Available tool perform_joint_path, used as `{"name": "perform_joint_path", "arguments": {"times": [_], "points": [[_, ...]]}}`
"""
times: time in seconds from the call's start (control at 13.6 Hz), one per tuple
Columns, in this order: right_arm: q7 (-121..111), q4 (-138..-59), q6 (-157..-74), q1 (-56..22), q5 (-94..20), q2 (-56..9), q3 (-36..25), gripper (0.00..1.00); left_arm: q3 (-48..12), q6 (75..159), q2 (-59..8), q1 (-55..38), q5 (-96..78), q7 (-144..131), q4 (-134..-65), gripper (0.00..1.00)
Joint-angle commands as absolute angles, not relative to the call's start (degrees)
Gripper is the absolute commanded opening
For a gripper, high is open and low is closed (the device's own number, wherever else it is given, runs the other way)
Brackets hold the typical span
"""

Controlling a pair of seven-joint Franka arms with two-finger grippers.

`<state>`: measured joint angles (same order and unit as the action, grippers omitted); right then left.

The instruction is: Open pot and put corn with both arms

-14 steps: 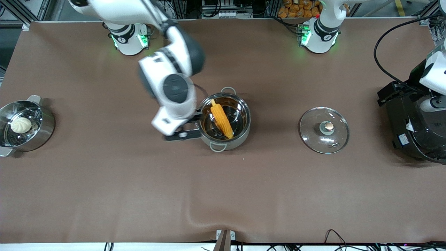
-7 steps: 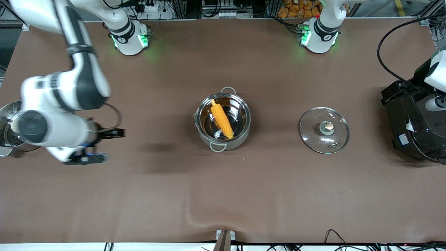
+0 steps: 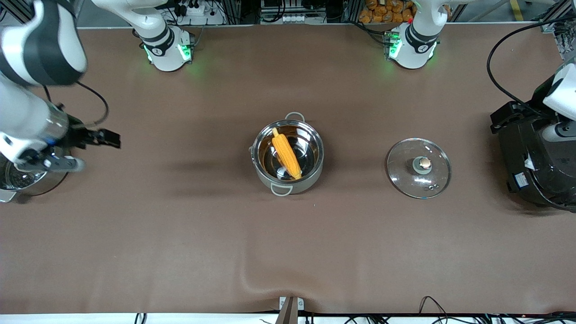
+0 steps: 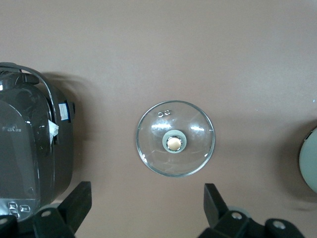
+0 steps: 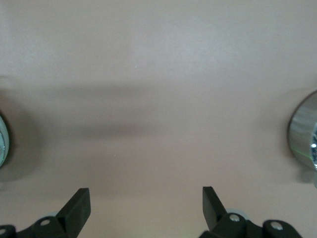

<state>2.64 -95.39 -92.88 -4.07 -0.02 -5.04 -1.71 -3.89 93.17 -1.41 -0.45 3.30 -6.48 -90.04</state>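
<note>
A plain brown cloth covered the table [image 3: 180,234] across the frame. At centre, the pot [image 3: 288,155] was shiny silver steel, and the corn [image 3: 286,154] in it was yellow-orange with a pale tip. Right of centre, the lid [image 3: 419,168] was clear glass with a brass-coloured knob. At the right edge sat a black cooker [image 3: 535,162]. The arms [image 3: 411,40] were white with black joints, their bases lit green at the top.

**Readable markings: none**

Black cooker [image 4: 29,144]: pale lettering on its housing and a white tag on its side, both too small to read. In the front view, a white label on the cooker [image 3: 535,162] shows dark print, illegible.
</note>
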Motion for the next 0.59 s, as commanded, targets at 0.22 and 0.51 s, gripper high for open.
{"name": "perform_joint_path", "arguments": {"times": [0.22,0.51], "points": [[-4.47,-92.04,-86.24,5.62,0.18,-0.79,4.57,1.00,-3.87,92.20,-1.76,-0.70,2.20,-5.19,-88.33,1.00],[-4.57,-87.10,-82.00,5.71,-0.09,-0.97,4.31,1.00,-3.87,92.20,-1.84,-0.79,2.11,-5.19,-88.33,1.00]]}}
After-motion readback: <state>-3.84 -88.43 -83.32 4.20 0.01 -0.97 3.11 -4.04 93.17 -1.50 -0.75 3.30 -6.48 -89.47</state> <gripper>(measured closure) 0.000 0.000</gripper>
